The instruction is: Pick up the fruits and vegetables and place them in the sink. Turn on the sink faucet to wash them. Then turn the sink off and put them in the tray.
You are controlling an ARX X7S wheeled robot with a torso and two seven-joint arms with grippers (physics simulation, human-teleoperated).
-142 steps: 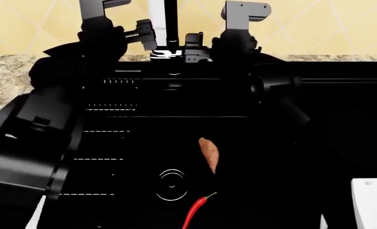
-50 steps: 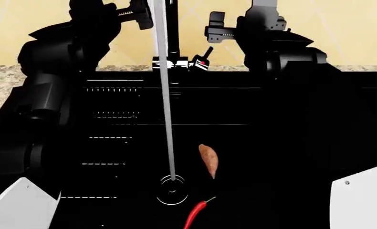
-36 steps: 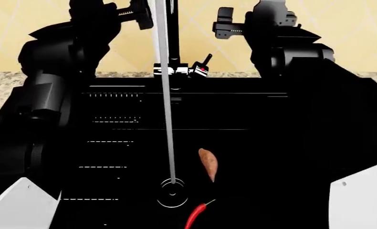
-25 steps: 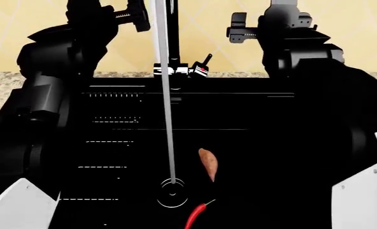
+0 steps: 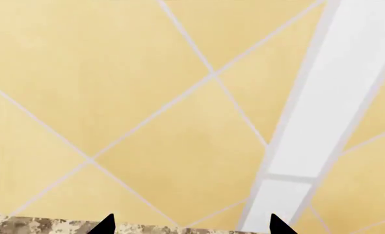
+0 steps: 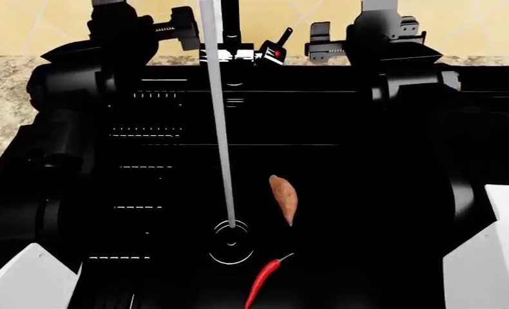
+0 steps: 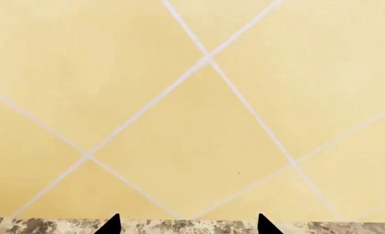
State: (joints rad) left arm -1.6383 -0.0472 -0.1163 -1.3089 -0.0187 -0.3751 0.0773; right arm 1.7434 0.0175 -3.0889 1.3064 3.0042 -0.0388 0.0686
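Right now a thin stream of water (image 6: 223, 135) falls from the sink faucet (image 6: 229, 26) straight down onto the round drain ring (image 6: 230, 243) in the black sink (image 6: 177, 116). The sweet potato (image 6: 284, 198) lies inside the sink, just beside the drain at about 2 o'clock from it. The red chili pepper (image 6: 263, 282) lies near the drain too, at about 5 o'clock, with its green stem pointing up toward the potato. The two do not touch. The small lever (image 6: 276, 46) with the red dot sits tilted beside the faucet base.

Both arms are up by the yellow tiled wall (image 7: 179, 107). The left hand (image 5: 190, 225) and the right hand (image 7: 187, 223) each show two dark tips set apart, holding nothing. A speckled worktop (image 6: 5, 90) runs along the wall.
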